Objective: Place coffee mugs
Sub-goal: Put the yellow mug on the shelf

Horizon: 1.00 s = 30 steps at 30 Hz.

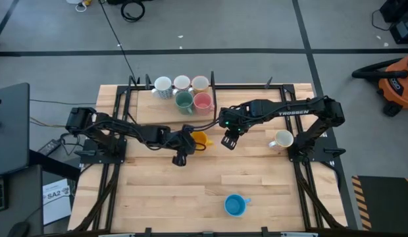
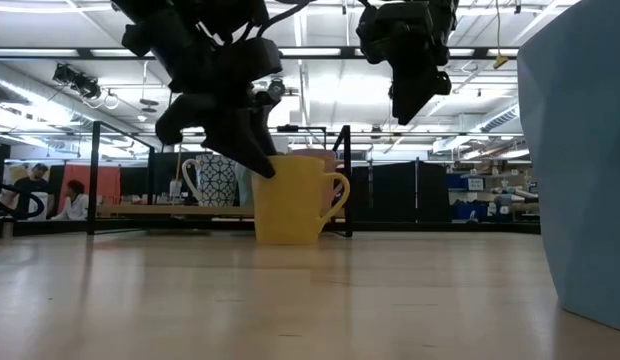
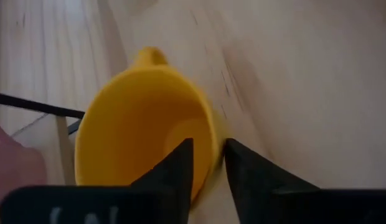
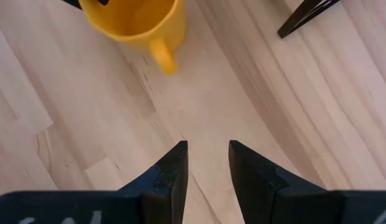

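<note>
An orange-yellow coffee mug stands upright on its base at the table's middle, its handle toward the table's right. My left gripper is at the mug's left side, closing on its rim. My right gripper hangs open above the bare wood just right of the mug, with nothing between its fingers. Five more mugs cluster at the far edge: two white, one cream, one green, one pink. My left gripper is closing on the mug's wall at the rim, on the side away from the handle. One finger is inside the mug and the other outside. The fingers slant down from the table's left. The mug stands upright on the table.
A white mug stands at the right, under my right arm. A light blue mug stands near the front edge. A black frame borders the table's far part. Open wood lies between the middle and the near edge.
</note>
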{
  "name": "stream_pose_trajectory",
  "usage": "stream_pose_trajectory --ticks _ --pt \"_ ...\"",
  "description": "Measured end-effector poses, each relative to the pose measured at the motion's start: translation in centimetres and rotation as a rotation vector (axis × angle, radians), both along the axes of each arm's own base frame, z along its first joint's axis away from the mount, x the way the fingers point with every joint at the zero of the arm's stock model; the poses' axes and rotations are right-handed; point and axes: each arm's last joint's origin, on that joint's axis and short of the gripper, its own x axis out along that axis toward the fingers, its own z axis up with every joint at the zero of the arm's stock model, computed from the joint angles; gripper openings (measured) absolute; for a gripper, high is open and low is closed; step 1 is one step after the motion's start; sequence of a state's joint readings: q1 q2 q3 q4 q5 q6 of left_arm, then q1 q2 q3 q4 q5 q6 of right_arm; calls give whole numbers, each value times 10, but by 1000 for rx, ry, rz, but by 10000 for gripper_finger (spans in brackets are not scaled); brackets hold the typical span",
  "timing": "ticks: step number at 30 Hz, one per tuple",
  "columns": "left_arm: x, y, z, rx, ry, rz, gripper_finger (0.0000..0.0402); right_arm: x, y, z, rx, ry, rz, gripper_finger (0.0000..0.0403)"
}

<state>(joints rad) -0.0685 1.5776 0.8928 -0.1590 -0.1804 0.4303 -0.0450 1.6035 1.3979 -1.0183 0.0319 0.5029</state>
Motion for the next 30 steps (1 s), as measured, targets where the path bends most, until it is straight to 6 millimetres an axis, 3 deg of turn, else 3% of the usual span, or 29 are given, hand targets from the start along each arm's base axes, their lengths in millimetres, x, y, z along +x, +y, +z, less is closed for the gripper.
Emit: stream_pose_trajectory --ticks 8,15,21,30 --pt "-5 0 -3 22 62 -28 34 0 0 0 0 0 1 122" --pt "-11 -6 0 48 104 -63 27 0 0 0 -2 1 6 121" --pt "-30 -8 21 35 115 -123 27 1 0 0 -2 -9 8 122" --pt "-74 7 59 135 164 -240 27 3 0 1 -3 -35 9 122"
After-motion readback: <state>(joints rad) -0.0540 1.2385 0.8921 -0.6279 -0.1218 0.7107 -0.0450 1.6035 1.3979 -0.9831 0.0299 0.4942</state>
